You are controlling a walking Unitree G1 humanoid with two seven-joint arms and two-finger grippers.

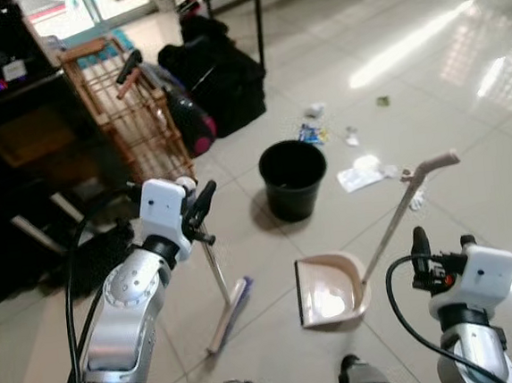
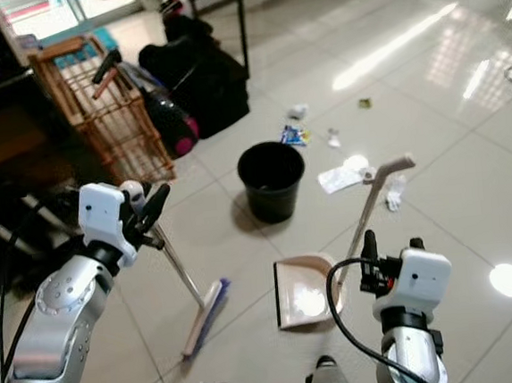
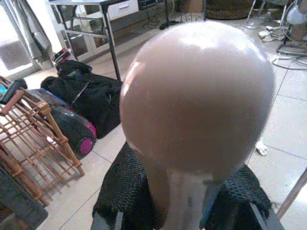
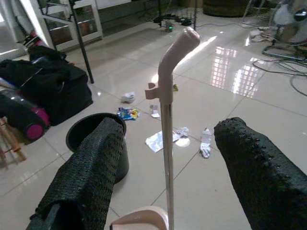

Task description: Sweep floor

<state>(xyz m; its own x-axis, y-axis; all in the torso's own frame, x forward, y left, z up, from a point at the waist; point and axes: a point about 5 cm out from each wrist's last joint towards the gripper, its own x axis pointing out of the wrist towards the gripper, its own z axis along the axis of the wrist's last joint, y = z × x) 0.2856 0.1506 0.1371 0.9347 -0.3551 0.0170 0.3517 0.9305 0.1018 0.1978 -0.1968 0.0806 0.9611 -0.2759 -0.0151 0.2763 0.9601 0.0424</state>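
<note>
Tiled floor, robot standing over its tools. Left gripper (image 1: pixel 202 205) is clenched round the top of the broom (image 1: pixel 221 289); in the left wrist view the rounded handle end sits right between the black fingers (image 3: pixel 125 191), touching both. The broom leans down to the right, its head resting on the tile near the robot's feet, just left of the dustpan (image 1: pixel 330 294).

Right gripper (image 4: pixel 165 158) is spread wide, holding nothing. In its wrist view the dustpan's long upright handle (image 4: pixel 166 120) stands in the gap between the two fingers, apart from both. In the head views this gripper hovers just right of and nearer than the pan.

Step in hand, as I judge it: broom secured, dustpan handle lined up but not yet taken. No sweeping looks done — the litter (image 1: pixel 360 175) lies scattered on the far side of the pan: white papers, a blue wrapper (image 1: pixel 310 134), smaller scraps further out. A black bin (image 1: pixel 292 177) stands just beyond the pan, to the left of the papers.

Next move probably calls for easing the right gripper forward until the handle sits deep between the fingers, then closing. The handle is thin and tilted, so a glancing touch could tip the pan over.

Far left: wooden rack (image 1: pixel 128 109) and dark bags (image 1: pixel 215 79), well apart from the work.
</note>
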